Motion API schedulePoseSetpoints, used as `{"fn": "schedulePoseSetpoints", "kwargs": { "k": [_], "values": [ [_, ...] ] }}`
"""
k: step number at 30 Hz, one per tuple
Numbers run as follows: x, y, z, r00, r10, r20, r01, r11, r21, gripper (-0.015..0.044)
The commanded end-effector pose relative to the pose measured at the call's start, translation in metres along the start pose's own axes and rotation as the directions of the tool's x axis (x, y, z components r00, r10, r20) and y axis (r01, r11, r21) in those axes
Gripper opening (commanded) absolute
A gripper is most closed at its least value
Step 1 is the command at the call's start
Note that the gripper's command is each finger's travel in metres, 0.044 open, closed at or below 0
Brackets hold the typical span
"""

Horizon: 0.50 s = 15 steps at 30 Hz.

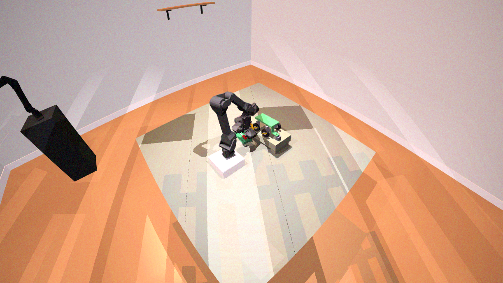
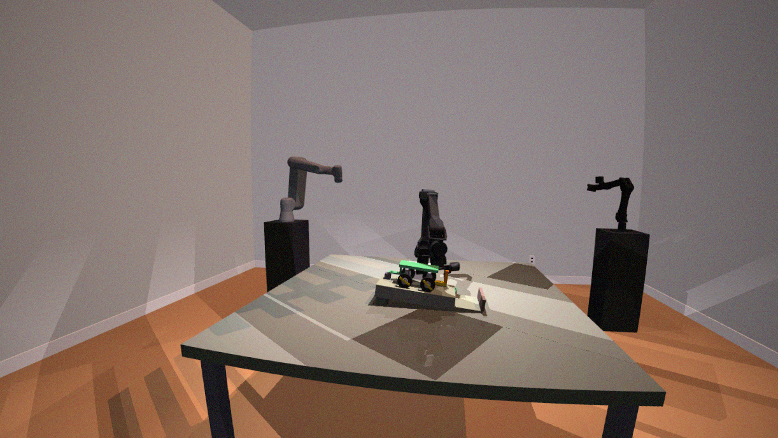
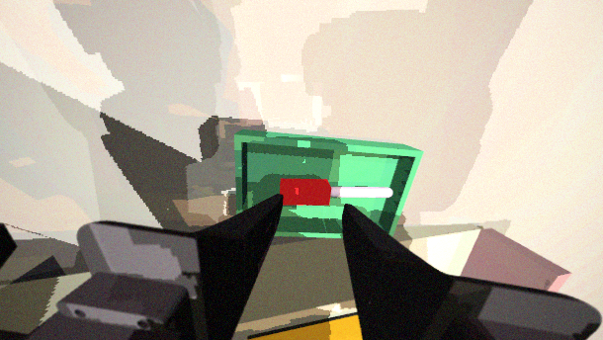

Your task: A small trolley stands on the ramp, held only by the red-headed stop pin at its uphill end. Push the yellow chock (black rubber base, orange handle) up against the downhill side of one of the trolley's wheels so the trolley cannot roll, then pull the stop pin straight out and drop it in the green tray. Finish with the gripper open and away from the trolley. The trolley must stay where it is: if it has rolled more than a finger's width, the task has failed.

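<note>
The red-headed pin (image 1: 243,136) (image 3: 305,192) is laid in the green tray (image 1: 248,142) (image 3: 336,140) beneath an open, empty pincer (image 1: 245,133) (image 2: 443,267) (image 3: 312,205). The trolley (image 1: 268,120) (image 2: 417,266) is apparently braced on the ramp (image 1: 276,142) (image 2: 416,297) (image 3: 301,277) by the yellow chock (image 1: 252,126) (image 2: 446,278) (image 3: 316,330), placed downhill against rolling; withdrawal must be kept clear of its upright handle.

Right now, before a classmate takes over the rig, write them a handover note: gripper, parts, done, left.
Gripper: part-open, empty, low over the green tray.
Stop pin: out, seemingly lying in the tray.
Trolley: on the ramp.
Chock: beside its downhill wheel; contact unclear.
Left: likely just back away, avoiding both.
</note>
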<state>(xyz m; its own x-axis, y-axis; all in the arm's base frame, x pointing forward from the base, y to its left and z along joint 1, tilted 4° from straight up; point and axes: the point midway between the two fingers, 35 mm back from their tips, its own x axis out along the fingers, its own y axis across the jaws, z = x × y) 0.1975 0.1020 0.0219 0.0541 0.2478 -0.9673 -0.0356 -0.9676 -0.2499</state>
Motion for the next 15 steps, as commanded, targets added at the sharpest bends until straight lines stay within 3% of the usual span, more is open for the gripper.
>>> {"fn": "schedulePoseSetpoints", "kwargs": {
  "k": [1,7,15],
  "values": [
    [0.0025,0.0019,0.0017,1.0,-0.003,0.003,0.003,1.0,-0.003,0.019],
    [0.0003,0.0003,0.0001,1.0,0.0,0.0,0.0,1.0,0.0,0.034],
    [-0.004,-0.0003,0.0,1.0,-0.001,0.001,0.001,1.0,-0.001,0.034]
  ]
}}
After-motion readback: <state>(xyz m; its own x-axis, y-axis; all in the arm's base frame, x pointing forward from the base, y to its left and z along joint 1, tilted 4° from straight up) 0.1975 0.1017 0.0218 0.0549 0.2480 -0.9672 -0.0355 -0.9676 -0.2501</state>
